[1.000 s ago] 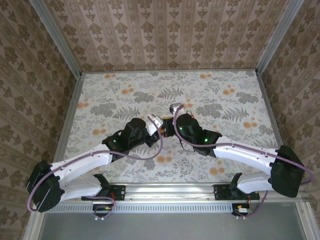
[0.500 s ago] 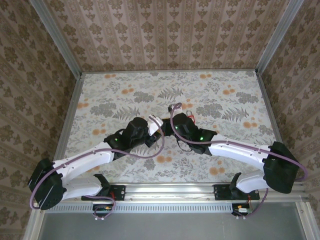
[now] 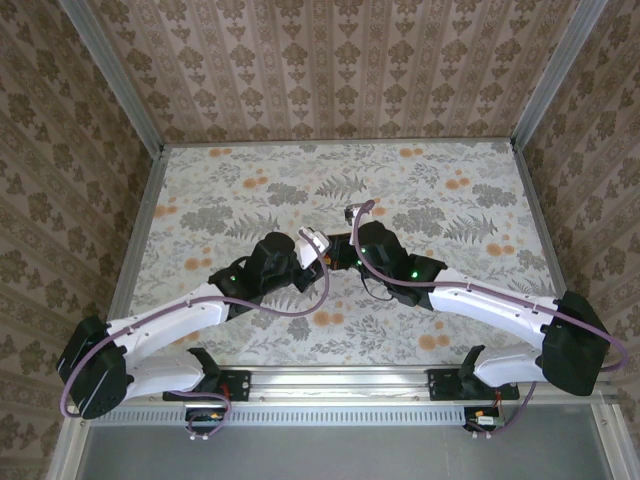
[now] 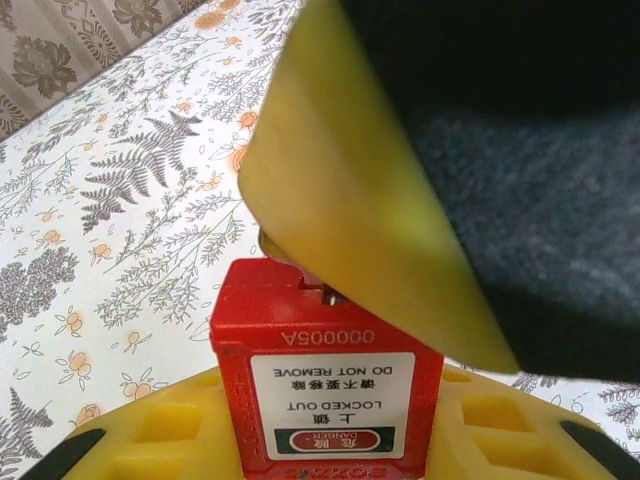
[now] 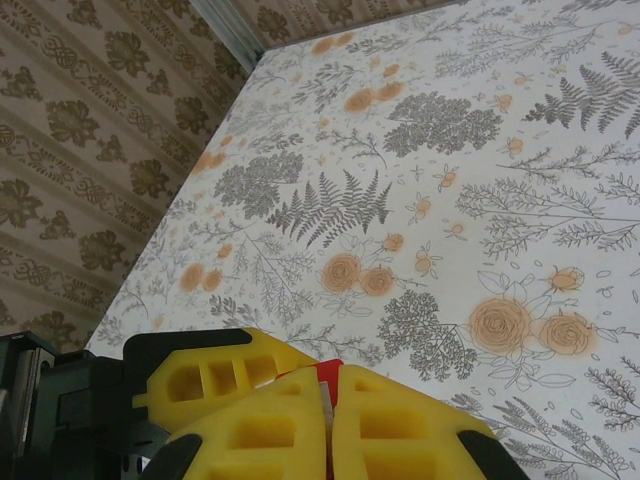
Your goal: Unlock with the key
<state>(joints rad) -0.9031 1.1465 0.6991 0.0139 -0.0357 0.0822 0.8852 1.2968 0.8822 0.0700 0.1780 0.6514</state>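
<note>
Left pincer (image 4: 326,432) grips the padlock (image 4: 325,345); right pincer (image 5: 328,420), closed, sits at its far end, we judge along its long axis.

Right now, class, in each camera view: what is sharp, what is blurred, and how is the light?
Left wrist view: label on the red plastic padlock sharp, the yellow pad nearest the lens blurred. Right wrist view: flowered tablecloth crisp. Top view: even light, no glare.
</note>
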